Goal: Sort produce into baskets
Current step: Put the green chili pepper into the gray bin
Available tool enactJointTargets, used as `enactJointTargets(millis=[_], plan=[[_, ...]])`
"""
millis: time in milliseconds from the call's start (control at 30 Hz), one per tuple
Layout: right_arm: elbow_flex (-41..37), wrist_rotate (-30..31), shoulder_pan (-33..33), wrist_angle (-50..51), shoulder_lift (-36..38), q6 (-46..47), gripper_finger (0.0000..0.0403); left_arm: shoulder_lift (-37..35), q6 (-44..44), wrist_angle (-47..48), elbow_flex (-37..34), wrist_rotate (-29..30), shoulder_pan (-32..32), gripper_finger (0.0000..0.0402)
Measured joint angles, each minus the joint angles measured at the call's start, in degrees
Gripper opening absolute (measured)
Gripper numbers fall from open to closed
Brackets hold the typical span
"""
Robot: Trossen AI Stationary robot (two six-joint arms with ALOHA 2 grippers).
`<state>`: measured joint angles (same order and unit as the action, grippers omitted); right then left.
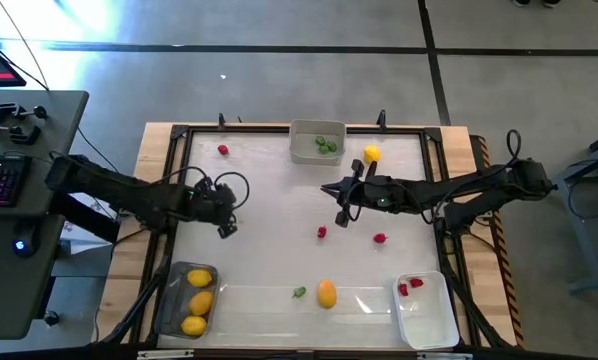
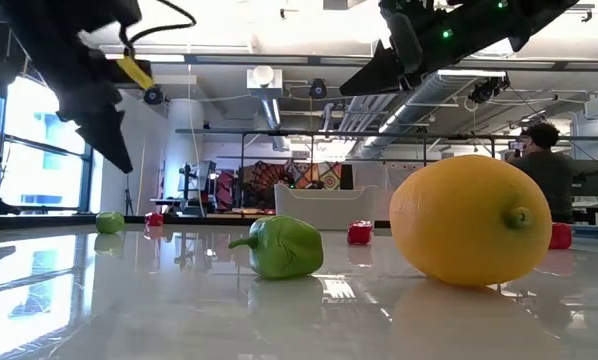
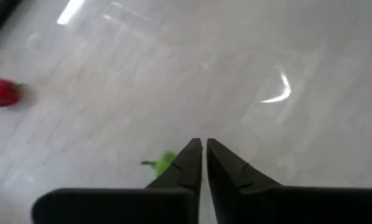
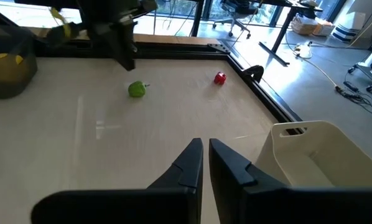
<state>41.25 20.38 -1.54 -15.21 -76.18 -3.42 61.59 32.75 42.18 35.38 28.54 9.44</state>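
White tabletop (image 1: 269,190) inside a wooden frame holds the sort, roughly half finished by my judgement. Three yellow lemons (image 1: 198,300) lie in the dark-tinted bin (image 1: 171,296) at the near left corner, two red strawberries (image 1: 409,286) in the white bin (image 1: 434,322) at the near right, and green pieces (image 1: 326,146) in the grey bin (image 1: 301,153) at the far edge. Loose on the table are a large lemon (image 1: 326,293) with a green pepper (image 1: 299,292) just beside it, two red pieces (image 1: 380,238) mid-table, another red one (image 1: 223,150) far left, a small lemon (image 1: 371,153) beside the grey bin, and a green piece (image 4: 137,89) near the left gripper (image 1: 225,228). That gripper hovers closed and empty left of centre; the right gripper (image 1: 342,218) hangs mid-table, likewise closed on nothing.
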Motion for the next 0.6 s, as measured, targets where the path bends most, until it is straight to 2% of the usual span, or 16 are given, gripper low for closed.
enactJointTargets(millis=[100, 300, 433, 600], plan=[[0.0, 0.0, -0.02, 0.2, 0.0, 0.0, 0.0016, 1.27, 0.8, -0.13, 0.02, -0.13, -1.96, 0.0041], [0.0, 0.0, 0.0, 1.18, -0.02, 0.0, 0.0016, 5.62, 8.14, 0.41, 0.02, -2.83, -4.77, 0.0118], [0.0, 0.0, 0.0, 1.29, -0.02, 0.0, 0.0016, 9.27, 9.07, 1.22, 0.02, -2.55, -6.18, 0.0163], [0.0, 0.0, 0.0, 1.3, -0.02, 0.0, 0.0016, 12.65, 10.35, 2.22, 0.02, -0.91, -7.66, 0.0187]])
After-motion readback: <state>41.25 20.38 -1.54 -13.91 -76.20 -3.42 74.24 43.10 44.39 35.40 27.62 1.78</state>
